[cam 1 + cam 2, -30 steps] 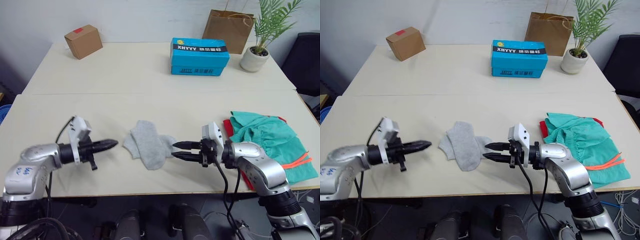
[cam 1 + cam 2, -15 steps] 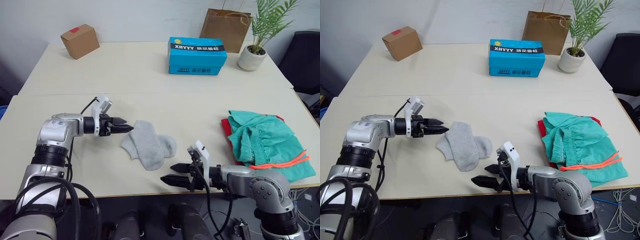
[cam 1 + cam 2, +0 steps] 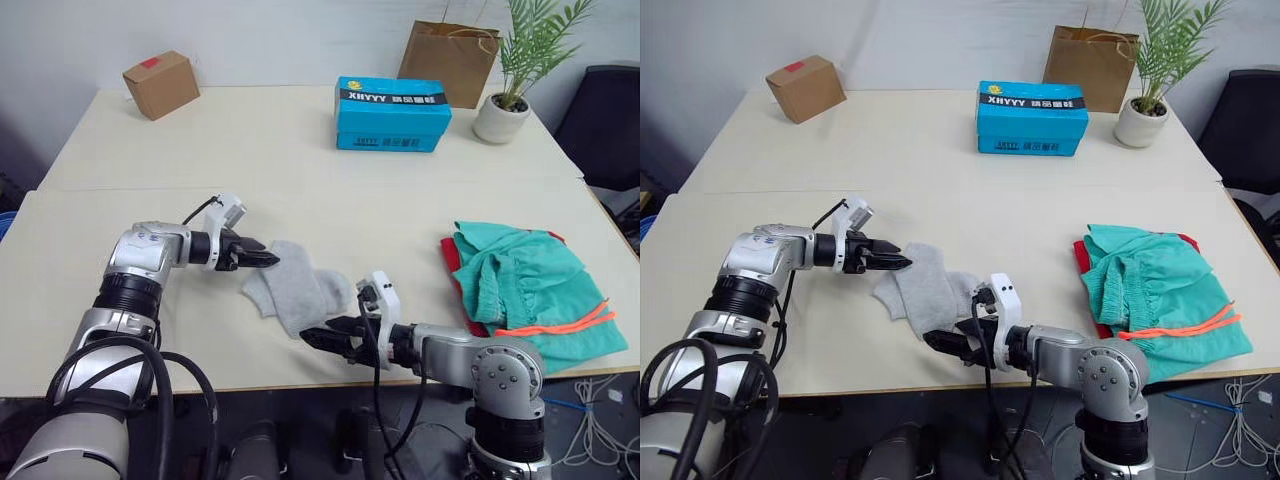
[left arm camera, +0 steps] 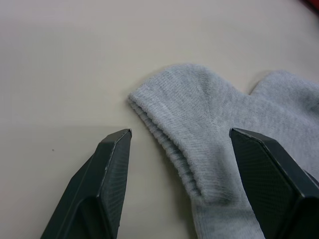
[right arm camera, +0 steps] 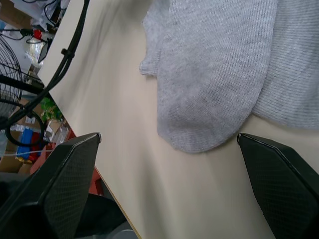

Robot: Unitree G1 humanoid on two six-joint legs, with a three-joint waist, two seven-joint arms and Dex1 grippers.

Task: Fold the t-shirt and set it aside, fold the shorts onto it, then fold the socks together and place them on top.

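Socks (image 3: 298, 292): light, soft, limp knit, lying overlapped mid-surface (image 3: 320, 150); likely to sag and slide apart unless pinched through both layers at a ribbed cuff or a toe. Left fingers (image 3: 268, 257) spread apart, straddling the cuff at the pair's left end, not yet pinching. Right fingers (image 3: 318, 337) spread wide, low at the near edge, toe end lying between them, apart from both tips. Shorts (image 3: 530, 285) folded over t-shirt (image 3: 452, 262) well to the right.
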